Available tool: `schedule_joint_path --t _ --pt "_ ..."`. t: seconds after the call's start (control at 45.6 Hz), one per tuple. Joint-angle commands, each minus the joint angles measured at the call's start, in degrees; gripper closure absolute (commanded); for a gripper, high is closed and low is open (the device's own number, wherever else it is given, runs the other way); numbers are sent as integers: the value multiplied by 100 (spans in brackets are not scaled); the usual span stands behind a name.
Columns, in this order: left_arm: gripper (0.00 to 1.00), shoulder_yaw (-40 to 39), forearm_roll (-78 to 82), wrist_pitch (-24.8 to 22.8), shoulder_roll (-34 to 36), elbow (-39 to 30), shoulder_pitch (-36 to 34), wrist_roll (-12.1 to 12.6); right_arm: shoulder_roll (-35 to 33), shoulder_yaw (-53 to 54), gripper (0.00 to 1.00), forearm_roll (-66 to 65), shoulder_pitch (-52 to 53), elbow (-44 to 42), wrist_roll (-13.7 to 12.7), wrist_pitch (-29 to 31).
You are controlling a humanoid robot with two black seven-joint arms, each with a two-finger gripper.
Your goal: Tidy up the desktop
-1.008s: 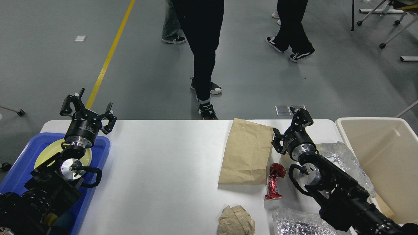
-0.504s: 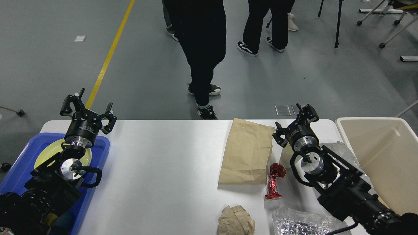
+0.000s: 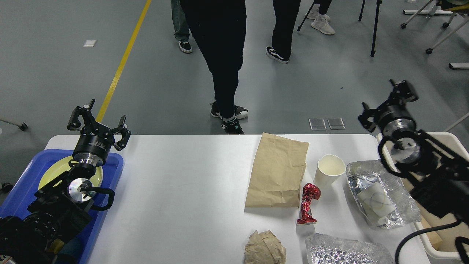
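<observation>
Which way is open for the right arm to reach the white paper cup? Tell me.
Probably from above: the white paper cup stands upright with bare desktop around it, and the right gripper hangs open and empty up beyond the table's far edge.

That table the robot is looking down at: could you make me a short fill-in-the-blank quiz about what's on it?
1. The paper cup stands upright between the flat brown paper bag and the ____ foil bag.
2. The yellow plate lies in the ____ tray.
3. The crumpled wrapper beside the brown bag is ____.
4. The left gripper holds ____.

Missing words: silver; blue; red; nothing
</observation>
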Motion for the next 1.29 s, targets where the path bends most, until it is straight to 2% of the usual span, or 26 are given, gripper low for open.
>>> schedule_joint_path --t 0.0,0.197,0.438,0.701,0.811,0.921,1.162,1.271 --pt "4 0 0 0 2 0 0 1 -599 -469 0 10 153 -239 2 14" --pt "4 0 0 0 -6 0 0 1 -1206 -1681 0 18 240 -319 2 75" --pt "4 0 0 0 2 0 0 1 -1593 -3763 0 27 1119 -433 2 93" --pt "4 0 0 0 2 -8 0 1 -1471 -7735 0 27 2559 -380 2 111" --pt "4 0 0 0 -7 0 0 1 -1304 -8888 0 27 3105 -354 2 119" --pt "4 0 0 9 -7 0 0 1 -1294 -9381 0 27 3316 -292 2 233" --pt "4 0 0 9 -6 0 0 1 -1242 -9575 0 27 3844 -187 2 910" --pt "4 0 0 9 -6 0 0 1 -969 -9908 0 27 3853 366 2 1086"
